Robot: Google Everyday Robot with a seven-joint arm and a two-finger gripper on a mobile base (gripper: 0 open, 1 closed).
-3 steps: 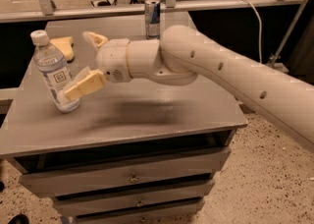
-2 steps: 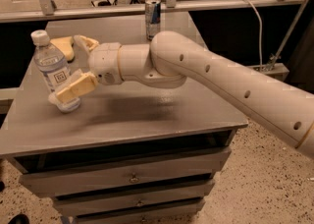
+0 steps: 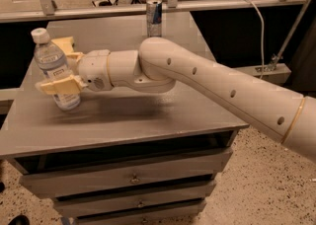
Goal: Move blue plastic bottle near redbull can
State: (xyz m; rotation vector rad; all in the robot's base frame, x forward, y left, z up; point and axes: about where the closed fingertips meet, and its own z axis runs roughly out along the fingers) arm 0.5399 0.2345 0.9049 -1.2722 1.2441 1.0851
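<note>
My gripper at left side of grey worktop, arm reaching in from right. My fingers spread either side of blue plastic bottle, one in front, one behind; cannot tell if gripping. Bottle upright, white cap up. Redbull can upright at worktop's far edge, well apart.

Grey drawer cabinet under the gripper, three handled drawers below the jaws; speckled floor to their right; metal railing beyond them.
</note>
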